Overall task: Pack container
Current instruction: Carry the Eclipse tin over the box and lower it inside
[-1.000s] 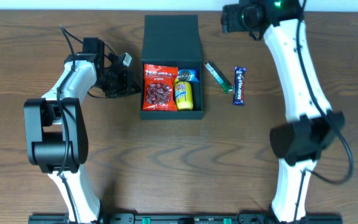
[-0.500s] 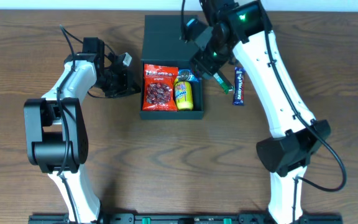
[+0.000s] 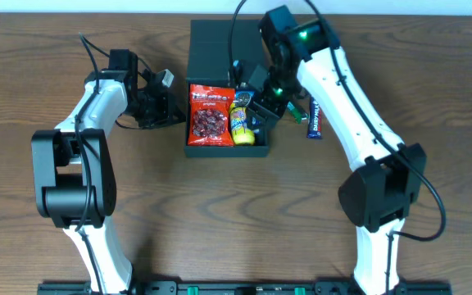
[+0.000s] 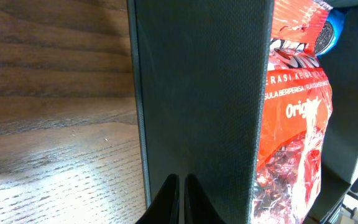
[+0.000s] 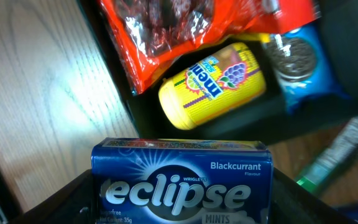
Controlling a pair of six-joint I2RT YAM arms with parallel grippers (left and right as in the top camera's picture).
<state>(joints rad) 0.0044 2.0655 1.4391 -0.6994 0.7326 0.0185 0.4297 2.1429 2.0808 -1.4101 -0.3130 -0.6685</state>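
The right gripper (image 5: 180, 171) is grasping a blue rectangular Eclipse mints tin (image 5: 182, 190). The clenched left gripper (image 4: 180, 198) is touching the matte teal-black cardboard box (image 4: 197, 93).

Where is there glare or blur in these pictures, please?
Left wrist view: pale glare on the table, container wall sharp. Right wrist view: glare on the table too; Eclipse tin readable, red packet blurred. Overhead view: evenly lit, sharp.

Bright, even light, soft shadows.
Overhead view crisp; pale glare on the table (image 5: 36, 81), upper left of the right wrist view — the near mint box (image 5: 182, 183) sharp; container (image 4: 197, 93) weave sharp.
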